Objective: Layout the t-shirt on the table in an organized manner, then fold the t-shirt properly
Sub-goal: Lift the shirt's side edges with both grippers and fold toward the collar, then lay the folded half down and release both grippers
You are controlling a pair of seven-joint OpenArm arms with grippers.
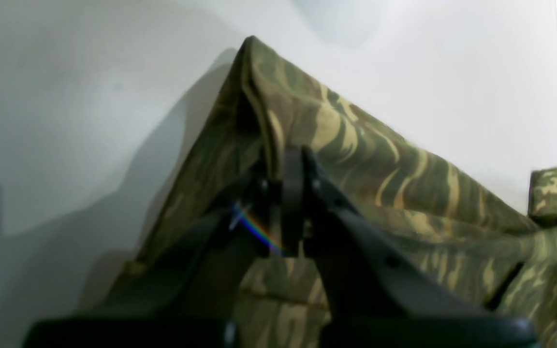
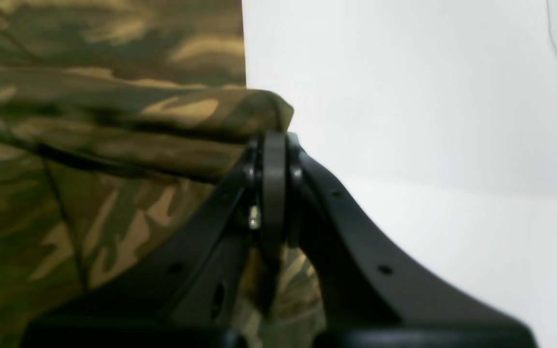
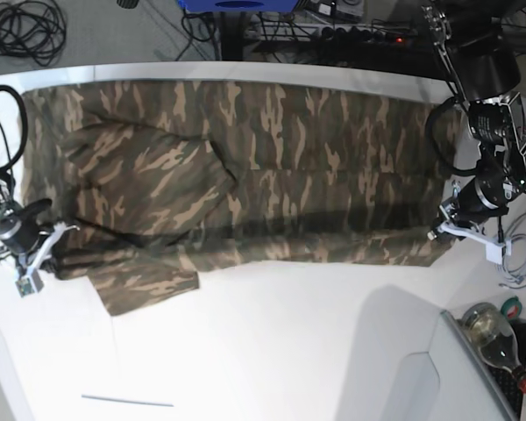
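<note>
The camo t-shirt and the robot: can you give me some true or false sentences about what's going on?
1. The t-shirt is spread across the white table. True.
2. The left gripper has its jaws wide open above bare table. False: they are shut on a raised fold of the t-shirt.
3. The right gripper pinches an edge of the t-shirt. True.
4. The t-shirt is plain blue. False: it is green, brown and tan camouflage.
5. Both arms hold the t-shirt at the same end. False: in the base view they are at opposite ends.
</note>
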